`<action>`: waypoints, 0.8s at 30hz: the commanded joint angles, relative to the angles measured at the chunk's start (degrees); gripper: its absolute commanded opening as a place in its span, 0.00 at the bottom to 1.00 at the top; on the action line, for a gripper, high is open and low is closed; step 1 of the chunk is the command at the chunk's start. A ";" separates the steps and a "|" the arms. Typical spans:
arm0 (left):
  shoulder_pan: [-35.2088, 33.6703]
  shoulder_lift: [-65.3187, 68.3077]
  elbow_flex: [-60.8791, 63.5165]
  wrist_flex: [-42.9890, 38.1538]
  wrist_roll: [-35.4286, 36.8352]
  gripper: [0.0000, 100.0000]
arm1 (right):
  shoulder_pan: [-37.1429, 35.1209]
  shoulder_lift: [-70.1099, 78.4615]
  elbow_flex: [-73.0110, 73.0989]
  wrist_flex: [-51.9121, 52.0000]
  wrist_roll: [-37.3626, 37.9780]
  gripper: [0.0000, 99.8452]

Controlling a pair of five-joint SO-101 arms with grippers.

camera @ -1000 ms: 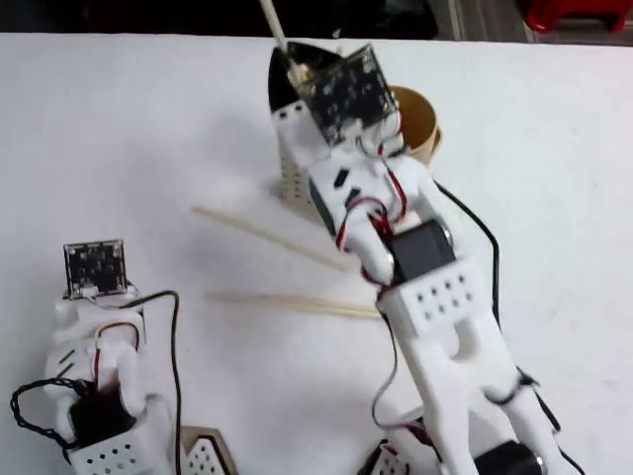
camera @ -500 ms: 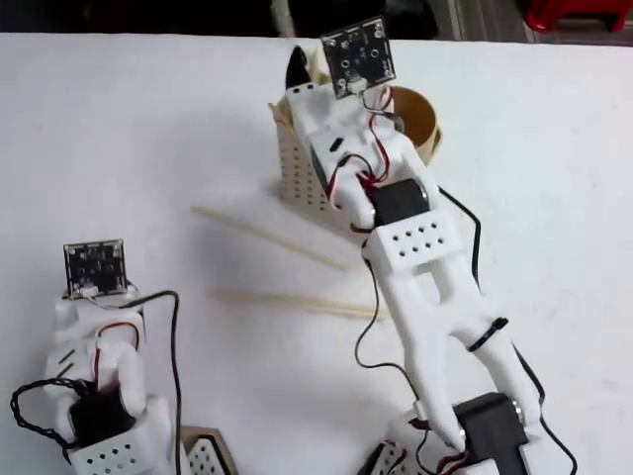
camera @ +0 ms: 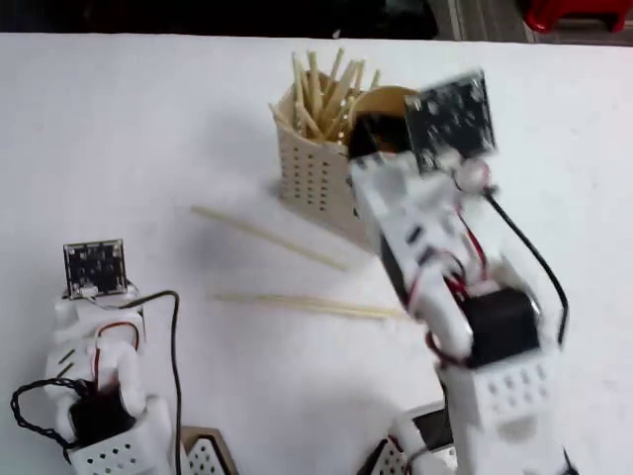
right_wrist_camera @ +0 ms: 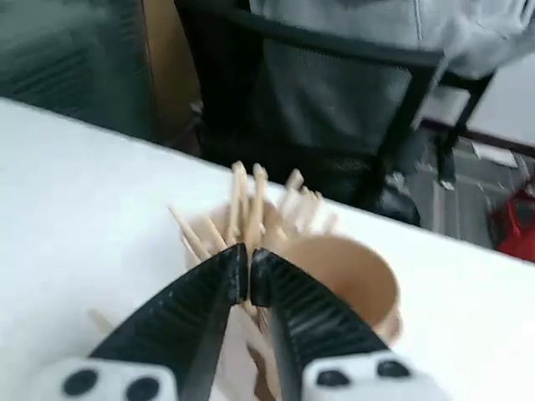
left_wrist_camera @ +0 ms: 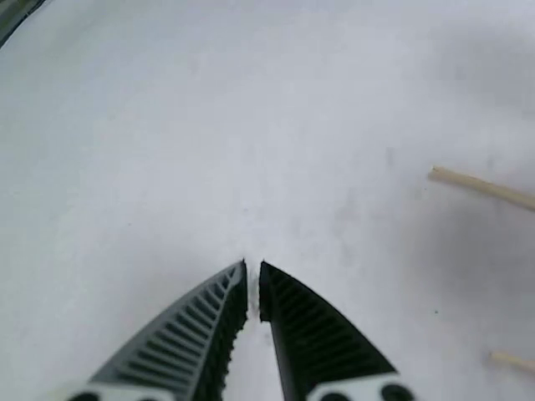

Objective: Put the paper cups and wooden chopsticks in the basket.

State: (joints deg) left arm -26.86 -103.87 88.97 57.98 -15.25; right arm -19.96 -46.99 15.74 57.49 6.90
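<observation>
**Operator:** Left claw (left_wrist_camera: 252, 266) status?
**Technician:** Clenched and empty. The two ribbed fingers meet at the tips with only a hairline slit between them. The claw hangs over bare table (left_wrist_camera: 167, 125) at the near left corner, well apart from the basket.

**Operator:** Right claw (right_wrist_camera: 248, 251)?
**Technician:** Also clenched, with nothing gripped. Its tips point at the basket contents from the near side.

**Operator:** Location of the basket?
**Technician:** The basket (camera: 309, 173), white and perforated, stands upright at the far middle of the table. A bundle of wooden chopsticks (camera: 321, 89) stands in it, ends fanned out above the rim.

**Operator:** Paper cups?
**Technician:** A stack of nested brown paper cups (camera: 388, 99) stands upright, mouth up. In the high view it is just beside the bundle, on its right. It sits inside the basket.

**Operator:** Items outside the basket?
**Technician:** Three.
- The diagonal chopstick (camera: 267, 237) lies flat on the table near the basket's front.
- Two more chopsticks lie flat side by side nearer the arms, almost crosswise, with their right ends at the right arm.

The diagonal one is apart from the other two and not touching them.
</observation>
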 commanded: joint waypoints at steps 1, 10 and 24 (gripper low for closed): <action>-0.31 -0.57 0.35 -2.02 -0.70 0.05 | 3.65 -6.55 -2.37 11.65 0.09 0.02; 1.54 -0.57 0.44 -2.02 -0.79 0.05 | 11.74 -9.36 15.03 13.58 8.00 0.02; 25.19 -0.48 -6.51 3.69 -17.67 0.05 | 16.48 -31.16 54.07 -15.43 1.76 0.02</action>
State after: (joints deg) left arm -10.42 -103.96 87.82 58.07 -28.26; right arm -3.87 -71.78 64.35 48.44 11.21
